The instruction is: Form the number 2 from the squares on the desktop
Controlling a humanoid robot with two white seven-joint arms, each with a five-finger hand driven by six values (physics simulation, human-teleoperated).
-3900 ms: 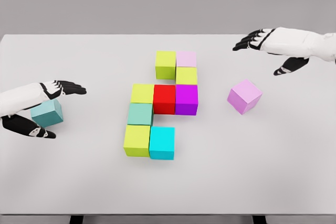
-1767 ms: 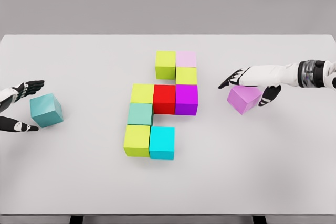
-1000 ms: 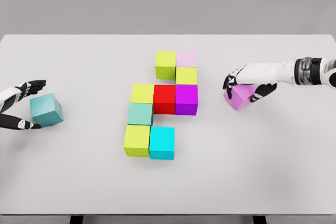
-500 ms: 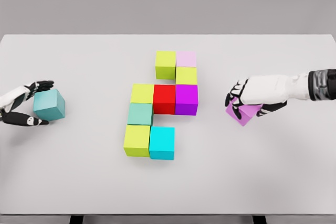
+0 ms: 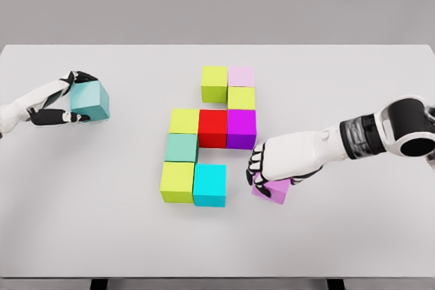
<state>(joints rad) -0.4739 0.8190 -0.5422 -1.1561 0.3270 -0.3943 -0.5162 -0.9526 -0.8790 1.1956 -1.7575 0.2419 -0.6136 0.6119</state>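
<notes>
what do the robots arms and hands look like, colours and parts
Both arms are glossy white shells. The right hand has a white back with black fingers; behind its wrist sit black and grey ribbed rings and a rounded white joint. The left hand is white with black fingers too.

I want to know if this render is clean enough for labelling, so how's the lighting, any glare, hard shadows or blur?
Head view: even, diffuse light on the white matte table, no glare; only faint soft shadows beside the cubes, as by the cyan cube; edges sharp throughout, no blur, including the right hand on the light purple cube.
</notes>
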